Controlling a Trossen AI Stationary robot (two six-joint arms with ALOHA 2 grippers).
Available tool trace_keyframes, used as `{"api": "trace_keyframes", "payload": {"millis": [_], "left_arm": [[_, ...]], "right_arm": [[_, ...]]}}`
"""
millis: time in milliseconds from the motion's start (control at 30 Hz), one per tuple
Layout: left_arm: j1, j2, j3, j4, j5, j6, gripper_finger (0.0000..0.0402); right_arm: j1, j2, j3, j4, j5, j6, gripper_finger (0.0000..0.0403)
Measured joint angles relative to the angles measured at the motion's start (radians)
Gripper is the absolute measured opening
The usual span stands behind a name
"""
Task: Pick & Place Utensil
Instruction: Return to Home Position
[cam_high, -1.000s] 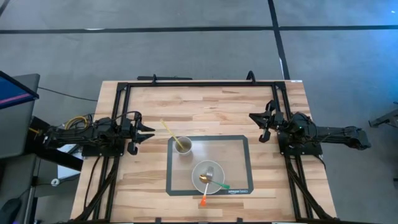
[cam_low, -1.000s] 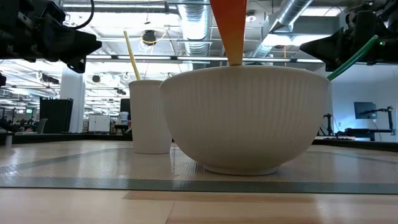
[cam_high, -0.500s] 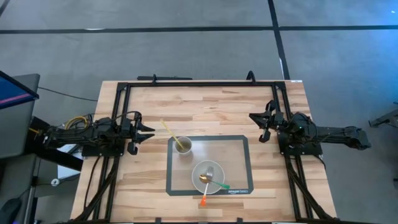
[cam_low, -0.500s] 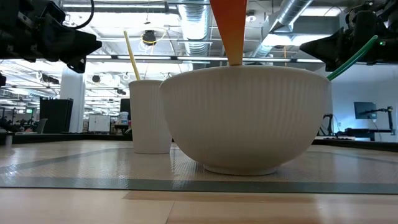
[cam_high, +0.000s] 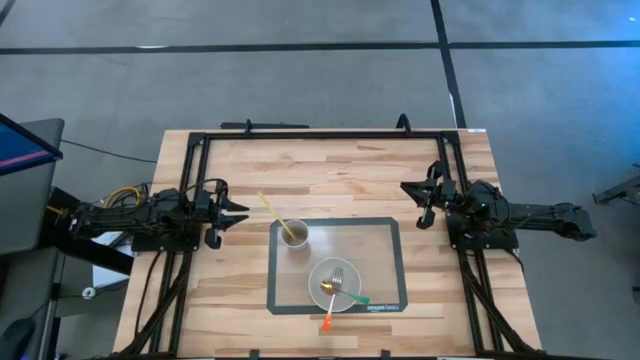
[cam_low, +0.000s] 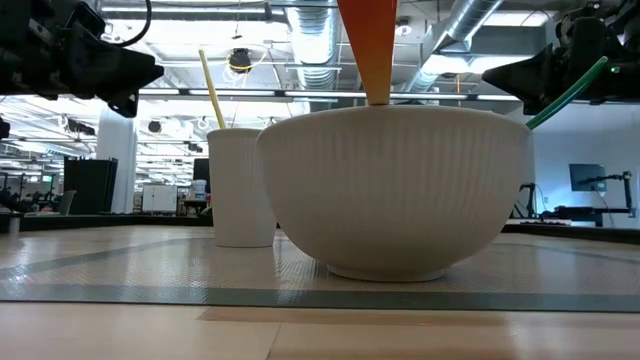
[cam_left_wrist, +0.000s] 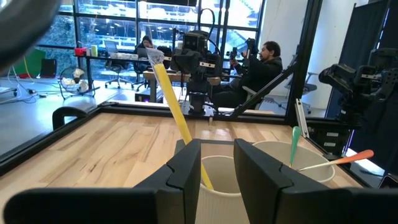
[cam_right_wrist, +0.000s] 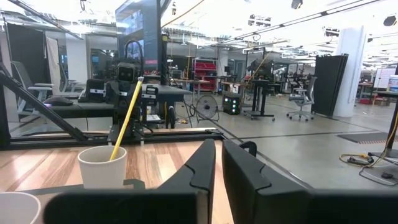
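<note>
A white cup (cam_high: 294, 234) stands on the grey mat (cam_high: 385, 265) and holds a yellow utensil (cam_high: 270, 210) that leans on its rim. Nearer the front edge, a white bowl (cam_high: 335, 284) holds a green-handled spoon (cam_high: 352, 295) and an orange-handled fork (cam_high: 327, 312), both resting on the rim. My left gripper (cam_high: 235, 213) hovers left of the cup, slightly open and empty; the cup (cam_left_wrist: 217, 177) shows between its fingers. My right gripper (cam_high: 412, 200) hovers right of the mat's far corner, shut and empty, facing the cup (cam_right_wrist: 102, 168).
A black frame (cam_high: 320, 134) runs around the wooden table top's far part and along both sides. Bare wood lies between the mat and the far rail. In the left wrist view, people sit in the room beyond the table (cam_left_wrist: 261, 62).
</note>
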Motion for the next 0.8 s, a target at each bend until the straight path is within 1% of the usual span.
{"api": "trace_keyframes", "payload": {"millis": [800], "left_arm": [[0.0, 0.0, 0.0, 0.007, 0.0, 0.0, 0.0097]], "right_arm": [[0.0, 0.0, 0.0, 0.0, 0.0, 0.0, 0.0024]]}}
